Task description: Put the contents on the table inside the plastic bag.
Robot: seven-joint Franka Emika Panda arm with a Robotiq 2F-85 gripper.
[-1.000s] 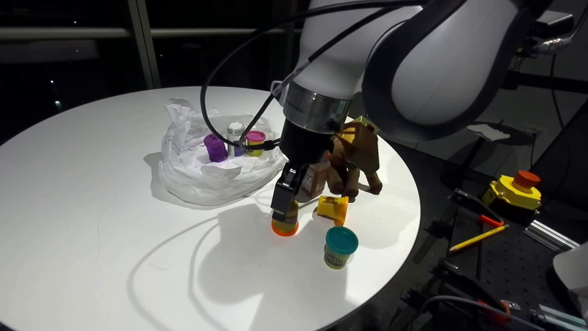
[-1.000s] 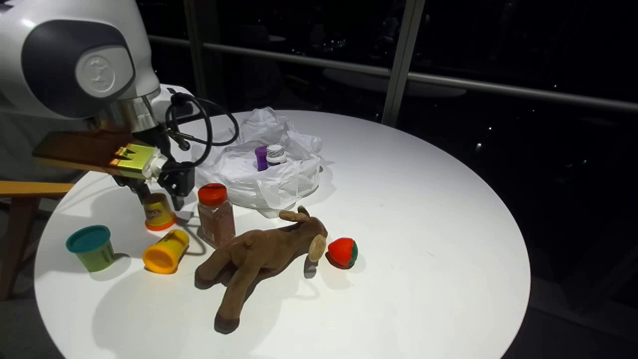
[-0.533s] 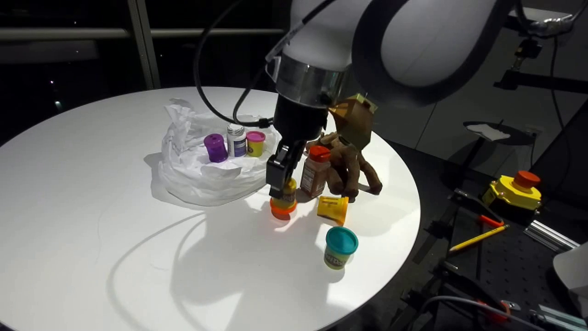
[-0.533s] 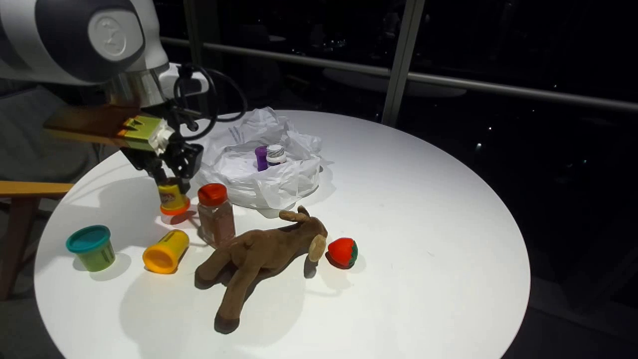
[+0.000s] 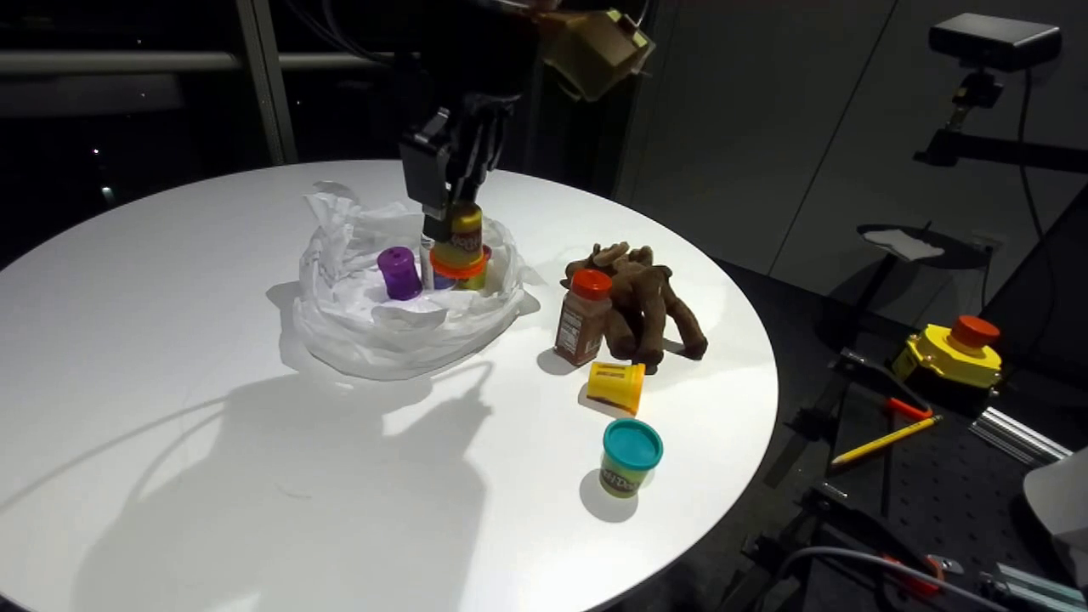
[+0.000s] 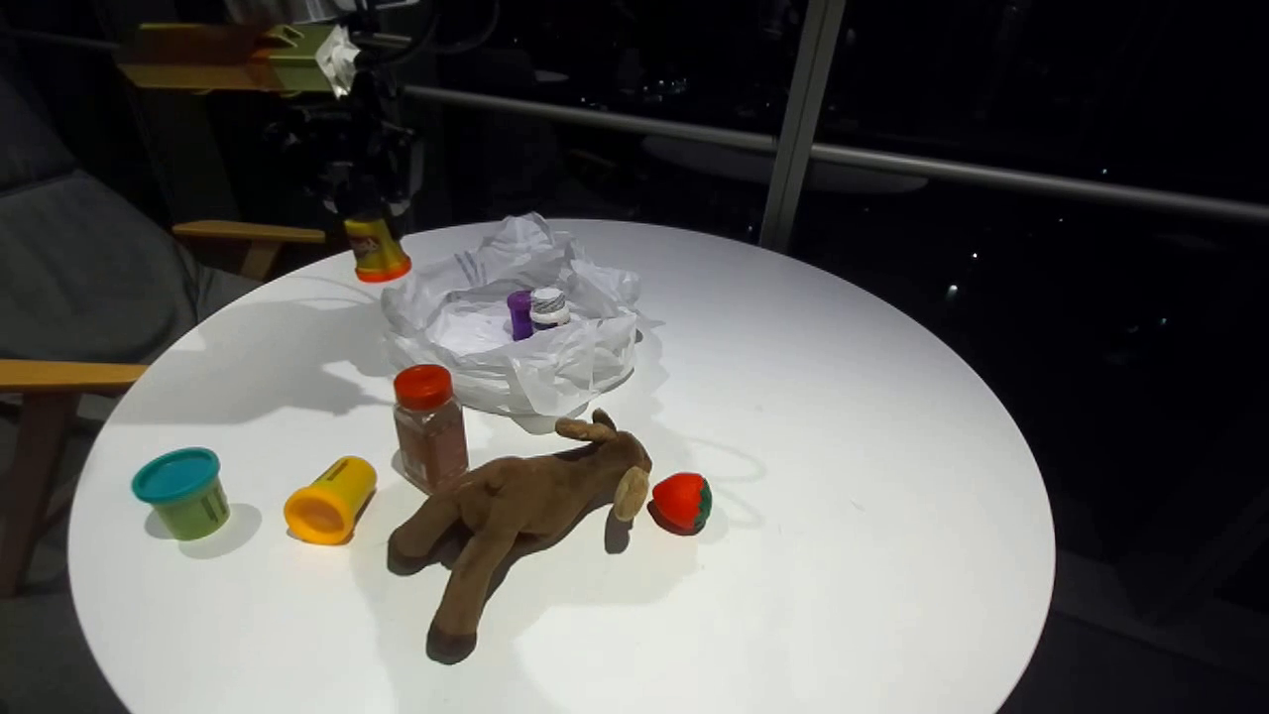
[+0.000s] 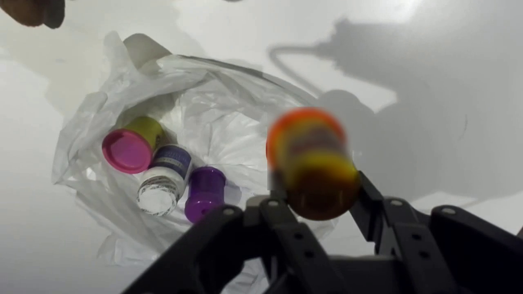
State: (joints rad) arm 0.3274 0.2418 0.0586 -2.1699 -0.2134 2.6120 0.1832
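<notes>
My gripper [image 7: 316, 183] is shut on a yellow tub with an orange lid [image 5: 459, 259], lid downward. It hangs above the table [image 6: 843, 595], close to the plastic bag [image 6: 570, 372]; whether it is over the bag's opening I cannot tell. The crumpled bag holds a purple container [image 7: 206, 192], a white bottle [image 7: 163, 179] and a pink-lidded tub [image 7: 128, 149]. Outside it stand a red-capped jar [image 6: 431, 436] and a teal-lidded tub [image 6: 183, 491]. A yellow tub [image 6: 332, 501] lies on its side near a brown plush animal [image 6: 535, 496]. Beyond the plush's head sits a red strawberry toy [image 6: 682, 501].
The bag's wrinkled rim [image 7: 241, 73] rises around its contents. Beyond the round table are a wooden-armed chair [image 6: 69, 375] and a black side surface with a yellow box with a red button [image 5: 948, 353].
The jaws have closed on the orange-lidded tub, which stood lid-down on the table. It has been lifted high and carried toward the bag. The other objects have stayed put.
</notes>
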